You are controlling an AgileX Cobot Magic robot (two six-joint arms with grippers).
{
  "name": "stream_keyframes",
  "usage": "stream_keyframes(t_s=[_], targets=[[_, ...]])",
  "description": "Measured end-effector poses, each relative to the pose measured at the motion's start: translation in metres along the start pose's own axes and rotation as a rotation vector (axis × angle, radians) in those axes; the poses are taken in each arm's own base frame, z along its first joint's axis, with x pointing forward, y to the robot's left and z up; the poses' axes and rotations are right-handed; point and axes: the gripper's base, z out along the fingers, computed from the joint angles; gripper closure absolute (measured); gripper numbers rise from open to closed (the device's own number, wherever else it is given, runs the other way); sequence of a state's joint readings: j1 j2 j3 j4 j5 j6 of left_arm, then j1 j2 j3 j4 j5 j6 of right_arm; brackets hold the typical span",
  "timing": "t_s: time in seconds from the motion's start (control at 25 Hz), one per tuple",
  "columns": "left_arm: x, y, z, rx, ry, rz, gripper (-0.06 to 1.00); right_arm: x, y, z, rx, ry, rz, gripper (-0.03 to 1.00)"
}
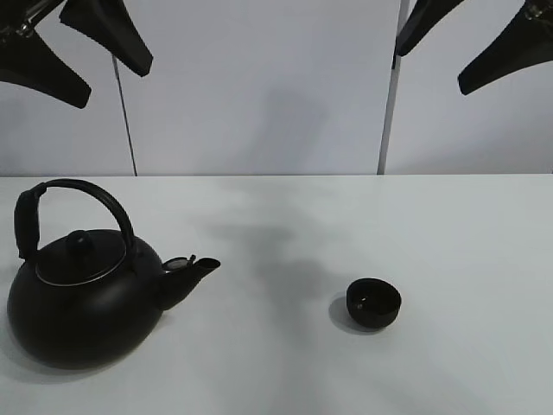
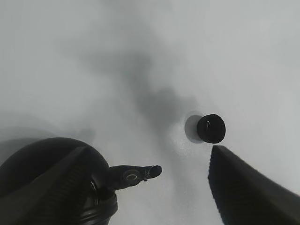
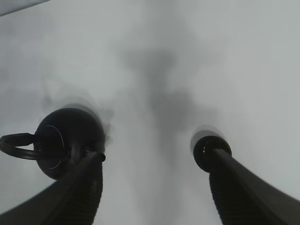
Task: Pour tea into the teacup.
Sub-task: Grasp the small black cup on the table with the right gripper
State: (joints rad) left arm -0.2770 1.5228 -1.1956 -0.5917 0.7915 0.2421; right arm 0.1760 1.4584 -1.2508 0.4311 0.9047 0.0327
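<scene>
Nearest the high camera, the left end effector and right end effector hang in at the top edge, cut off by the frame. They show only as matte black tapered blades. Each pair is spread apart with nothing between. Below them, a round black kettle with an arched handle sits at the left of the pale, smooth bench, its spout towards the teacup. The teacup is a low matte black bowl, well apart from the kettle and right of centre. Bare bench surrounds it.

Left wrist: the left end effector stands wide. One textured finger covers part of the kettle, and the other finger's tip is near the teacup. The cup's inside is too dark to read, possibly a small glint.

Right wrist: the right end effector is parted and empty. One finger hides part of the teacup, and the other crosses the kettle. The focus is soft.
</scene>
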Motion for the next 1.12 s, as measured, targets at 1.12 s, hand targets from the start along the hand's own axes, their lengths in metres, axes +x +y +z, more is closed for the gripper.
stream_keyframes(t_s=[1.12], targets=[[0.000,0.000,0.000,0.001,0.000,-0.001,0.43,0.019,0.001,0.000,0.012,0.202,-0.233,0.39]])
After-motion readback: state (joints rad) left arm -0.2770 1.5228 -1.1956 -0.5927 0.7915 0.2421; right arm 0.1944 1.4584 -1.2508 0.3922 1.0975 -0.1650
